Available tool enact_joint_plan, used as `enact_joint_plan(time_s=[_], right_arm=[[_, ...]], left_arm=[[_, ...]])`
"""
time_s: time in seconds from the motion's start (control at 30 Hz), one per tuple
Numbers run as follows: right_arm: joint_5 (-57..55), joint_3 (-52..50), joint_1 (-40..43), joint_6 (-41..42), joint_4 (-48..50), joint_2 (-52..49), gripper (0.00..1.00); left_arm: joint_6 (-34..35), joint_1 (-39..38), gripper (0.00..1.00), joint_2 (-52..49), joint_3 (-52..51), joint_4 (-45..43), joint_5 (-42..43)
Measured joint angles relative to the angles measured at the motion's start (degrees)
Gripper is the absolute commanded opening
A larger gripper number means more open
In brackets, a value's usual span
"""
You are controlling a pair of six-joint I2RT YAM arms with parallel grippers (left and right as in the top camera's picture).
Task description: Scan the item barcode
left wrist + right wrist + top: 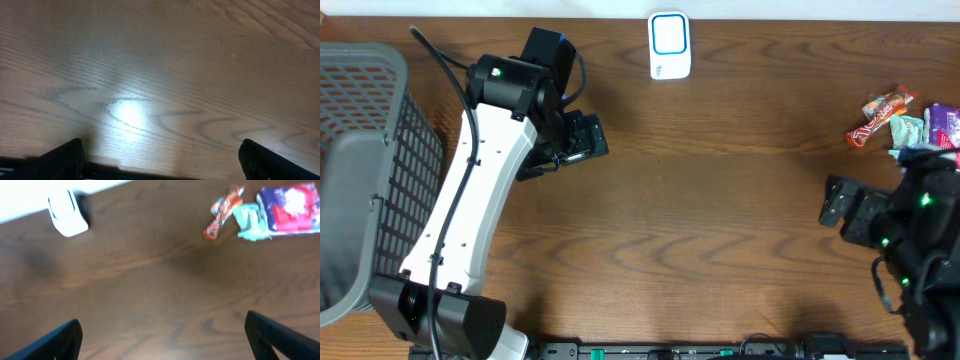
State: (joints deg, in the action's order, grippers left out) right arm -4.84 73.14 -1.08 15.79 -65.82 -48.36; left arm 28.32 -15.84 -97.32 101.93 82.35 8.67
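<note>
Right claw (pixel 162 322): spread as wide as it goes with nothing between its fingers, hanging over bare table (pixel 150 280) at the near right.
Left claw (pixel 160 149): also fully spread and empty, over bare wood left of centre, not far from the basket (pixel 360 150).
Items: three snack packs sit huddled at the far right. They are a candy bar (pixel 223 211), a teal packet (pixel 249 221) that seems to touch it, and a purple packet (pixel 290 205) to the right of that. I cannot tell which one I am meant to scan. The candy bar is leftmost, on the open side of the group.
Scanner (pixel 669 45): white with a blue-rimmed window, at the far edge near the middle, well apart from the snacks.
Candy bar axis: it lies flat with its long axis on a diagonal, one end near-left and the other far-right.
Barcode: I can't see it in any view, so I cannot say which face carries it.
Risk, crowding: the packs lie close together, so closing on the candy bar could pinch or drag the teal packet with it.
Risk, grip angle: if my fingers close along the diagonal and not across it, the thin wrapper may crumple or slip free.
Risk, scan: if a finger covers the barcode or it faces away from the window, the scanner would likely read nothing.
</note>
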Motion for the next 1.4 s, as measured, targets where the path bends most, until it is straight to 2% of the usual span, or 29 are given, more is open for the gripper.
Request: enact_joint_plan(time_s=[0.23,0.4,1.4], right_arm=[[-0.1,-6.7,0.0,-0.2,2.5,0.2,0.99],[-0.5,-6.8,0.0,-0.2,5.1,-0.6,0.99],[-2.8,-6.8,0.0,-0.2,4.3,-0.9,0.99]], left_arm=[[0.0,0.0,0.98,0.0,0.0,0.0,0.0],[0.0,0.0,0.98,0.0,0.0,0.0,0.0],[0.0,0.0,0.98,0.0,0.0,0.0,0.0]])
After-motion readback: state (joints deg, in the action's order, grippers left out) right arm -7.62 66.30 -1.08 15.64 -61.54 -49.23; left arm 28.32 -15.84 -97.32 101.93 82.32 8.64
